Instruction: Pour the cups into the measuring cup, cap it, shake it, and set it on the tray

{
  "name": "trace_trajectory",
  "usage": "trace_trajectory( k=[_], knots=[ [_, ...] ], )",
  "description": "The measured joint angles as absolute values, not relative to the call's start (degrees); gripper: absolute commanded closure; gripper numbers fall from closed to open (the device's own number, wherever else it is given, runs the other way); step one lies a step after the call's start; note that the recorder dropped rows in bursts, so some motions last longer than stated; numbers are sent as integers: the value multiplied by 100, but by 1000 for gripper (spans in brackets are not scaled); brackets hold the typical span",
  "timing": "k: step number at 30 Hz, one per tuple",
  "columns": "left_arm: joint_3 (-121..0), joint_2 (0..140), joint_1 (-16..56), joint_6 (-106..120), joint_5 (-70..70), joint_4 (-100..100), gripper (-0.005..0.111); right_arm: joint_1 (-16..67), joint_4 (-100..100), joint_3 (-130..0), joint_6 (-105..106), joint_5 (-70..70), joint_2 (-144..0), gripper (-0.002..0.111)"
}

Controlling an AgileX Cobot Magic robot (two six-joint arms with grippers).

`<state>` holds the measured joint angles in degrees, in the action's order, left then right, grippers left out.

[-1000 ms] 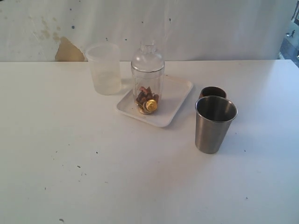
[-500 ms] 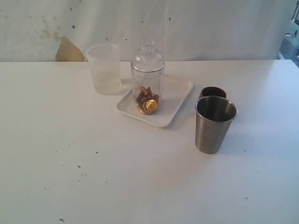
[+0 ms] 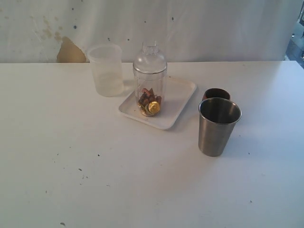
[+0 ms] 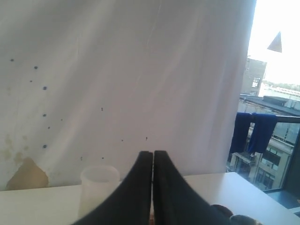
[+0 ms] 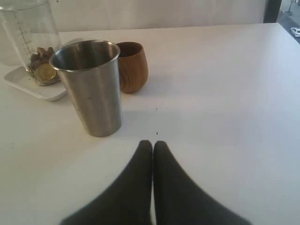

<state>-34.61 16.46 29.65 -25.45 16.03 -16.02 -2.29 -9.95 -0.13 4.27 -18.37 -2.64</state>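
The clear measuring cup, capped with its domed top and holding gold and brown pieces, stands upright on the white tray. The steel tumbler stands upright to the right, with the brown wooden cup just behind it. In the right wrist view the tumbler, wooden cup, measuring cup and tray all show. My right gripper is shut and empty, short of the tumbler. My left gripper is shut and empty, raised and facing the back wall. Neither arm shows in the exterior view.
A frosted plastic cup stands left of the tray, near the table's back edge. A white curtain hangs behind. The frosted cup also shows in the left wrist view, in front of the curtain.
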Motion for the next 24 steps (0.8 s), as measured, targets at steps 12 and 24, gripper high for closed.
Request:
trace_trajectory(
  k=[12,24],
  knots=[
    [-3138,1451,2214,-2111,1545,-1569,106,-229,-995,-13,427,-1837,-264,108],
    [-2802,1081,977,-37,1447,0,106,-229,-995,-13,427,-1837,-264,108]
  ],
)
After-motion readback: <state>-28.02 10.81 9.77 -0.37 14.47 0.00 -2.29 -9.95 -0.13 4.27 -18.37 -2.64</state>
